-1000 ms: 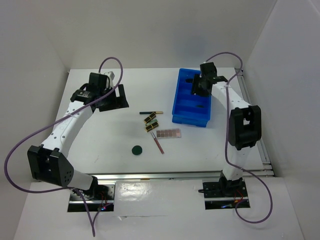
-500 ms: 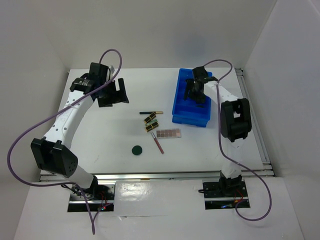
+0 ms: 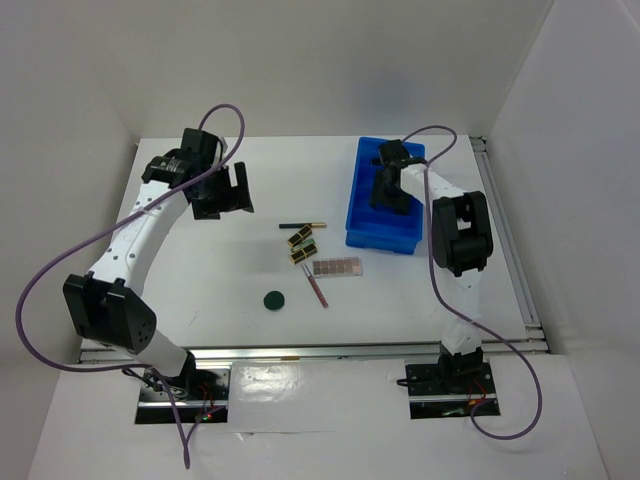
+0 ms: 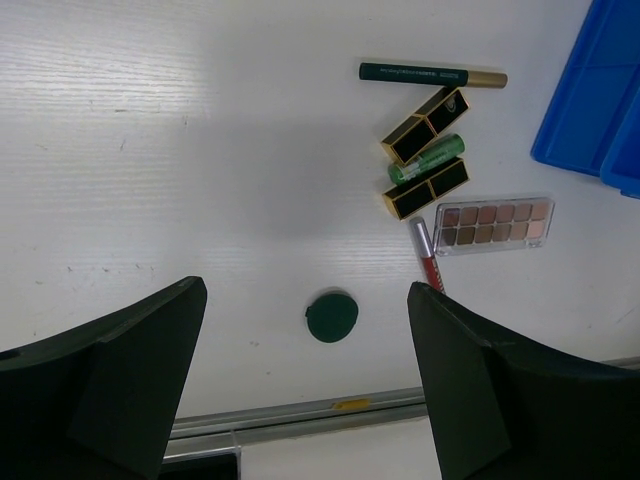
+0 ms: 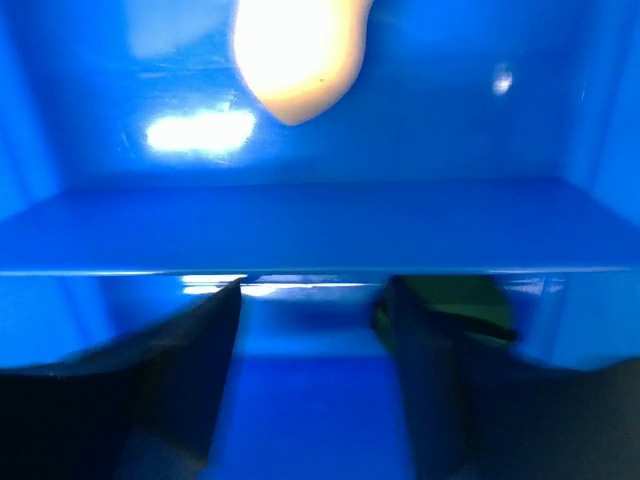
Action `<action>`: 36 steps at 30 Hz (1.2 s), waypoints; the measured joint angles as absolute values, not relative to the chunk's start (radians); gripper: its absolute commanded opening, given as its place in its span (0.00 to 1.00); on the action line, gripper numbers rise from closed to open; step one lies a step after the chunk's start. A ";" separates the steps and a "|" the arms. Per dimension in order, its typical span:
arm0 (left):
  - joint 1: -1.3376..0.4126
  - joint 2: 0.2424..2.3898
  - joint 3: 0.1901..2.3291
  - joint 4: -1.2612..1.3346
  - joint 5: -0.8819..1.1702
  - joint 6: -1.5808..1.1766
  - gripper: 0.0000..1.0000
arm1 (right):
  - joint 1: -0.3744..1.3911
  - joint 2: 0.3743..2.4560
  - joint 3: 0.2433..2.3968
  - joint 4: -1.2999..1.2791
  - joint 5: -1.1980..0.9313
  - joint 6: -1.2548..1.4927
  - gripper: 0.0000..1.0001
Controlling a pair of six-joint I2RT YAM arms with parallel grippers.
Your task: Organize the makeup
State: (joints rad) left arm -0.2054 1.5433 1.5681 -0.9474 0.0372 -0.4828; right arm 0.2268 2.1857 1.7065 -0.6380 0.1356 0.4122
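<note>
Since the right gripper (image 3: 388, 185) is down inside the blue bin (image 3: 352, 205), jaws spread with nothing between them and the beige sponge (image 5: 300, 50) sitting one compartment past the divider, I'd say the next pick belongs to the right arm. The left gripper (image 3: 228, 195) hangs above the bare tabletop (image 3: 200, 270), jaws wide apart and empty too. Everything not in the bin is bunched between the two arms: the pencil (image 4: 432, 74) at the far end, two lipstick tubes (image 4: 426, 125) with a little green tube (image 4: 427, 159) wedged between them, the palette (image 4: 494, 224) just beside the bin's corner, the pink stick (image 4: 427, 255) touching the palette's end, and a green disc (image 4: 331, 316) off on its own toward the near edge. From the left jaws the whole bunch lies to the right and a bit toward the robot, and that arm looks slightly closer with a clear path. One catch: in the left wrist view the pencil's long axis runs the same way the jaws open, so my guess is the wrist needs roughly a quarter turn to close across it. The lipsticks lie diagonal, so less twist there.
</note>
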 measured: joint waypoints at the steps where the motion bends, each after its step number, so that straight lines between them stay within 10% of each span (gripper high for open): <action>1: -0.205 1.543 1.568 -0.947 0.033 -0.483 0.96 | 0.227 2.186 1.702 -0.638 0.144 0.410 0.50; 9: -0.205 1.543 1.568 -0.955 0.003 -0.482 0.96 | 0.224 2.185 1.695 -0.645 0.200 0.393 0.00; 36: -0.205 1.543 1.568 -0.962 -0.003 -0.479 0.96 | 0.233 2.020 1.697 -0.675 0.206 0.382 0.05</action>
